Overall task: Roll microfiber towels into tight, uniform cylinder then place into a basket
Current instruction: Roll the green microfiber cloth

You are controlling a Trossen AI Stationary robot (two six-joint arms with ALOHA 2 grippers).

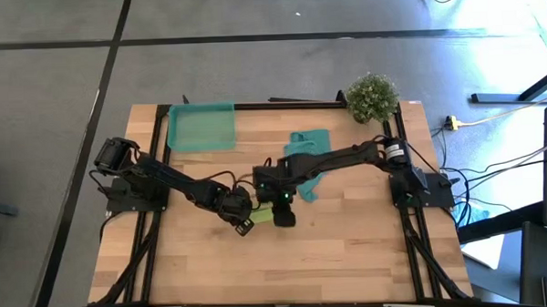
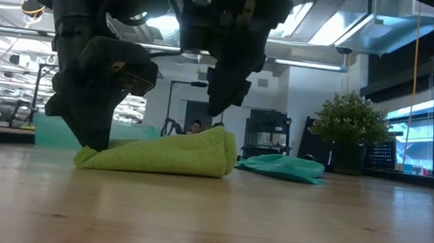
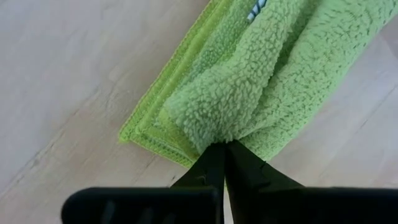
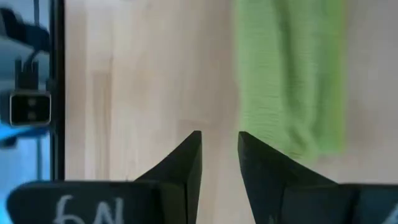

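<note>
The lime-green towel (image 2: 169, 153) lies partly rolled on the wooden table, its thick roll on top of flat hemmed layers (image 3: 155, 127). My left gripper (image 3: 224, 145) is shut on one end of it, at the table's middle (image 1: 243, 223). My right gripper (image 4: 219, 134) hangs open above the towel's other end (image 2: 220, 106), touching nothing. The teal towel (image 1: 307, 152) lies crumpled behind them, toward the far right. The basket (image 1: 201, 126) stands at the far left. My left gripper pinches the end of the towel's fluffy rolled part (image 3: 214, 127) between its two fingers, several layers bunched together. The fingers slant down from above (image 2: 96, 131). The towel rests on the table, slack, with its flat layers under the roll.
A small potted plant (image 1: 372, 95) stands at the table's far right corner. A black frame (image 1: 254, 106) runs along the table's edges. Bare wood (image 1: 305, 262) stretches toward the near edge.
</note>
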